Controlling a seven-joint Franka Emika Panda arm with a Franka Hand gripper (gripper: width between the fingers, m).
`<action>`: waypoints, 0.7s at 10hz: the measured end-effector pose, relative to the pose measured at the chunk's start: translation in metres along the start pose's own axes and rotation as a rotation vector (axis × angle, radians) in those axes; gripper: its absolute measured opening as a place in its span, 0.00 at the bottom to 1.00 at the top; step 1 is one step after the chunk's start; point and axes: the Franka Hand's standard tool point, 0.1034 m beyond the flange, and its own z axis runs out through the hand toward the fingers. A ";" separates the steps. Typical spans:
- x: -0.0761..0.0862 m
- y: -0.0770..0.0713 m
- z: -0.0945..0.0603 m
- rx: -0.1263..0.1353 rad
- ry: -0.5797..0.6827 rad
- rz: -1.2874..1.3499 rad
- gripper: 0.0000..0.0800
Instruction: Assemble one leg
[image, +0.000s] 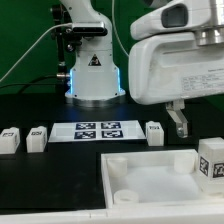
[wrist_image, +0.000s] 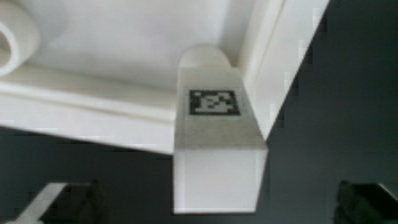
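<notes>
In the wrist view a white leg (wrist_image: 219, 135) with a black-and-white tag stands upright in a corner of the large white panel (wrist_image: 107, 95). My gripper (wrist_image: 214, 207) is open and empty above the leg's near end, with dark fingertips (wrist_image: 63, 205) far apart on either side and not touching it. In the exterior view the gripper (image: 178, 122) hangs over the panel's (image: 150, 178) right part. A tagged leg (image: 210, 160) sits at the panel's right edge.
Two more legs (image: 10, 139) (image: 37, 137) stand at the exterior view's left and another (image: 154, 131) behind the panel. The marker board (image: 95, 130) lies in front of the robot base (image: 93, 75). A round corner socket (wrist_image: 27, 45) shows on the panel.
</notes>
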 end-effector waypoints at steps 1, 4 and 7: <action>0.000 0.001 0.005 0.009 -0.075 0.001 0.81; 0.006 0.006 0.023 0.021 -0.195 0.007 0.81; 0.000 0.003 0.031 0.021 -0.209 0.010 0.81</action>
